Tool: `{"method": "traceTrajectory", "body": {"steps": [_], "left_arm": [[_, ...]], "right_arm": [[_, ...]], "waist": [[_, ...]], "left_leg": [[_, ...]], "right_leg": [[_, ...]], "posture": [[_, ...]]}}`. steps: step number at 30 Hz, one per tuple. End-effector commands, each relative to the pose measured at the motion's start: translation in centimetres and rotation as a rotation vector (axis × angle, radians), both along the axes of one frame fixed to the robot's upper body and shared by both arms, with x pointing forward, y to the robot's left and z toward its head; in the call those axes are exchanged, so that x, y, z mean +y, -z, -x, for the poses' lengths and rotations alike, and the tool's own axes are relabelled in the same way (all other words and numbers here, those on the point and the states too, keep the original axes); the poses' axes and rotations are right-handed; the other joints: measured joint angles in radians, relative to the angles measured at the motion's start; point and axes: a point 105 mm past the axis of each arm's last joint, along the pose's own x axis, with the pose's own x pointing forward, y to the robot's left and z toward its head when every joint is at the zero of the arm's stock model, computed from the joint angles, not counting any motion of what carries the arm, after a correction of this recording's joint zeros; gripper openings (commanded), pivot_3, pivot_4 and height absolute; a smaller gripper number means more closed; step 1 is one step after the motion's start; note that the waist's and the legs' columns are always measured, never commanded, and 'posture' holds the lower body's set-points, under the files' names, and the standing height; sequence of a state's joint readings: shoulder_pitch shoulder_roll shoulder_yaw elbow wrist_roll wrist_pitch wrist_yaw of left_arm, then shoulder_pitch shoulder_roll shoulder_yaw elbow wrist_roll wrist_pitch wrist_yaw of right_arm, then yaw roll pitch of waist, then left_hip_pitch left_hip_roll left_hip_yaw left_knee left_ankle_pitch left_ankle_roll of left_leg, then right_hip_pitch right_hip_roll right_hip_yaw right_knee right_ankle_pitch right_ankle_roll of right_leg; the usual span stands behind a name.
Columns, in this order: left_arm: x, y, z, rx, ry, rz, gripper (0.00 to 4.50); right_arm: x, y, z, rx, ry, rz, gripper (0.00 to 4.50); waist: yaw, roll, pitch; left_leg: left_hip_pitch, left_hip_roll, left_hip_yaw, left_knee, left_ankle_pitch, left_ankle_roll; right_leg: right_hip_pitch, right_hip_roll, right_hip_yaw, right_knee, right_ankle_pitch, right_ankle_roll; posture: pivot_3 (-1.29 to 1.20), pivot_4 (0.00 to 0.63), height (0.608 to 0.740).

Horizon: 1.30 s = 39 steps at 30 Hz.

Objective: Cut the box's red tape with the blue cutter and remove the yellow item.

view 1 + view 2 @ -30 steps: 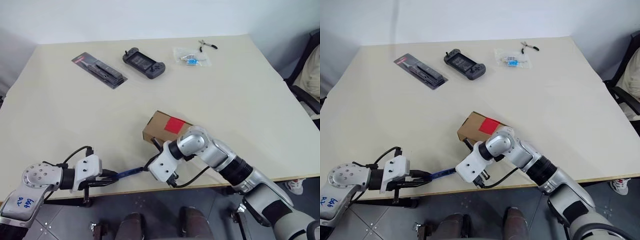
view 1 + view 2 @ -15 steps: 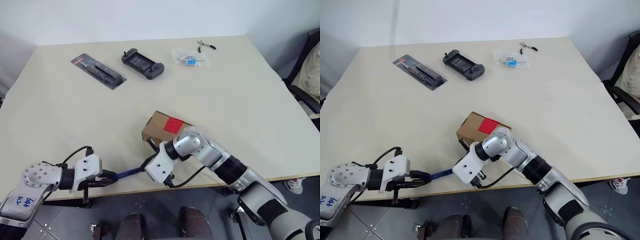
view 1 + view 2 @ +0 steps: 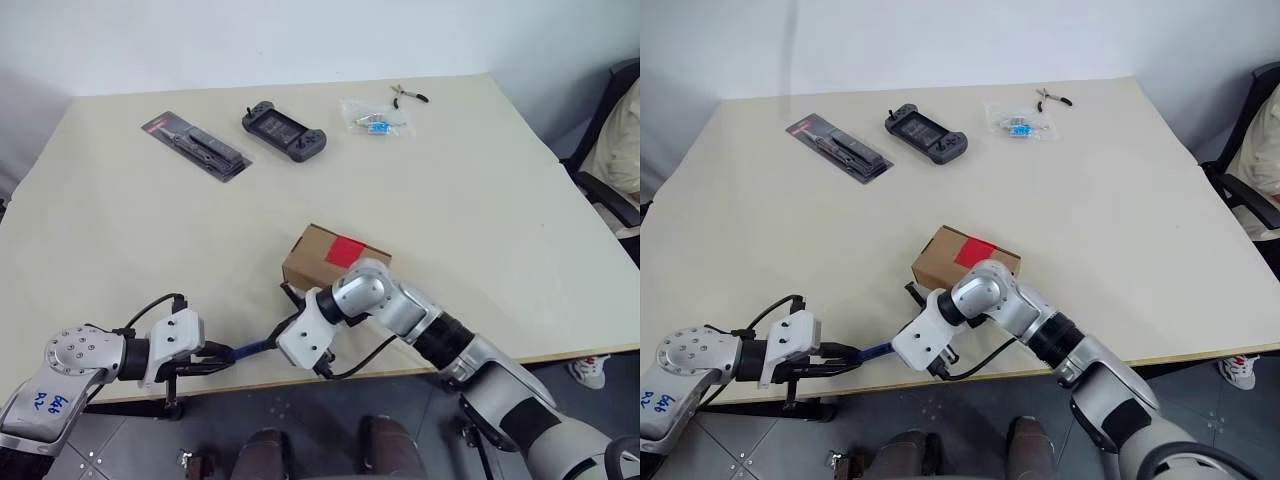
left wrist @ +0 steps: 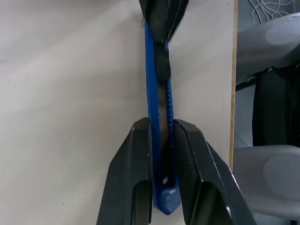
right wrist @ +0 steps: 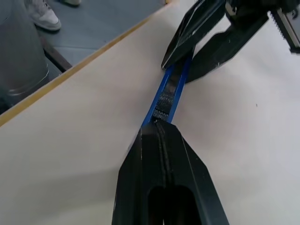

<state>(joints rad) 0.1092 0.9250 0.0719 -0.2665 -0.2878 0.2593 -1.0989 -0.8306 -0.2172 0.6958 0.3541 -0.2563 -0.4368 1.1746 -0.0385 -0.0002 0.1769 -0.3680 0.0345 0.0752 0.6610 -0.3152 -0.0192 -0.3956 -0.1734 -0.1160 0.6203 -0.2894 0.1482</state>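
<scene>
Table | box 1 | blue cutter 1 | hands 2

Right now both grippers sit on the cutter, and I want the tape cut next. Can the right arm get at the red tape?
Probably yes: the red tape lies bare on the box, just beyond the right gripper, with nothing between; only the left gripper holds the blue cutter.

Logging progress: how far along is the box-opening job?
Early. The left pincer is shut on the blue cutter, and the shut right pincer meets its other end. The red tape looks uncut, the box closed; cutting and taking out the yellow item remain.
</scene>
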Motion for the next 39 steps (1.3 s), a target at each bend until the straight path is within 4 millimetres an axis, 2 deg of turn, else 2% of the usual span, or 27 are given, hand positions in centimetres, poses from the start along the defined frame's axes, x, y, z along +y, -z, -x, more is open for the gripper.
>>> {"method": "traceTrajectory", "body": {"steps": [1,13,16,20,22,24,26,32,36,39], "left_arm": [[0.0,2.5,1.6,0.134,0.003,-0.025,0.37],[0.0,2.6,1.4,0.11,-0.014,-0.018,0.37],[0.1,2.5,1.0,0.088,-0.023,-0.018,0.37],[0.4,2.3,0.6,0.049,-0.049,-0.001,0.37],[0.5,1.0,0.0,-0.059,-0.091,0.073,0.37],[0.7,-0.6,-0.6,-0.175,-0.127,0.145,0.37],[0.8,-2.1,-1.1,-0.278,-0.147,0.206,0.37],[1.7,-5.9,-2.3,-0.546,-0.18,0.265,0.37],[1.6,-7.3,-3.0,-0.611,-0.2,0.303,0.37],[0.9,-8.4,-3.3,-0.618,-0.204,0.364,0.37]], "right_arm": [[0.3,0.6,-0.4,-0.01,0.013,0.032,0.0],[1.2,0.9,0.3,0.092,0.027,-0.02,0.0],[1.0,-0.3,-0.3,0.145,0.081,-0.062,0.0],[-0.4,-2.4,-0.1,0.299,0.137,-0.11,0.0],[-2.2,-5.7,-0.6,0.462,0.234,-0.189,0.0],[-3.6,-8.5,-1.2,0.593,0.328,-0.255,0.38],[-4.4,-10.3,-1.5,0.692,0.405,-0.282,0.89],[-6.2,-14.6,-2.4,0.883,0.558,-0.312,3.07],[-6.4,-17.4,-3.4,0.925,0.588,-0.391,4.46],[-6.5,-18.4,-3.8,0.918,0.6,-0.418,4.46]], "waist": [[0.001,0.0,0.0],[0.001,0.002,-0.001],[0.002,0.002,-0.002],[0.007,0.002,-0.002],[0.01,0.002,-0.002],[0.011,0.003,0.0],[0.013,0.002,0.0],[0.011,0.0,0.0],[0.01,0.0,0.0],[0.009,-0.001,0.0]], "left_leg": [[0.0,0.0,0.0,0.0,0.0,0.0],[0.0,0.002,0.0,0.0,-0.001,-0.001],[0.0,0.002,0.0,0.0,-0.001,-0.001],[-0.001,0.002,0.0,0.001,-0.001,-0.001],[-0.002,0.002,0.0,0.002,-0.002,0.0],[-0.003,0.003,0.0,0.002,-0.003,0.0],[-0.004,0.003,0.0,0.004,-0.003,0.0],[-0.006,0.009,0.0,0.004,-0.005,-0.002],[-0.008,0.009,0.003,0.004,-0.006,-0.002],[-0.009,0.01,0.006,0.004,-0.008,-0.002]], "right_leg": [[0.0,0.0,0.0,0.0,0.0,0.0],[0.0,0.001,0.0,0.0,0.0,-0.001],[0.0,0.001,0.0,0.0,0.0,-0.001],[0.0,0.001,0.0,0.0,0.0,-0.001],[0.0,0.001,0.0,-0.001,0.0,-0.001],[-0.001,0.002,0.0,-0.002,0.0,-0.001],[-0.001,0.002,0.0,-0.002,0.0,-0.001],[-0.002,0.006,-0.002,-0.004,0.0,-0.003],[-0.006,0.007,-0.002,-0.004,0.0,-0.003],[-0.008,0.007,-0.003,-0.004,0.0,-0.003]], "posture": [[0.0,0.15,0.74],[0.0,0.15,0.74],[0.0,0.15,0.74],[0.0,0.15,0.74],[0.0,0.15,0.74],[0.0,0.15,0.74],[0.0,0.15,0.74],[0.0,0.15,0.74],[0.0,0.15,0.74],[0.0,0.15,0.74]]}}
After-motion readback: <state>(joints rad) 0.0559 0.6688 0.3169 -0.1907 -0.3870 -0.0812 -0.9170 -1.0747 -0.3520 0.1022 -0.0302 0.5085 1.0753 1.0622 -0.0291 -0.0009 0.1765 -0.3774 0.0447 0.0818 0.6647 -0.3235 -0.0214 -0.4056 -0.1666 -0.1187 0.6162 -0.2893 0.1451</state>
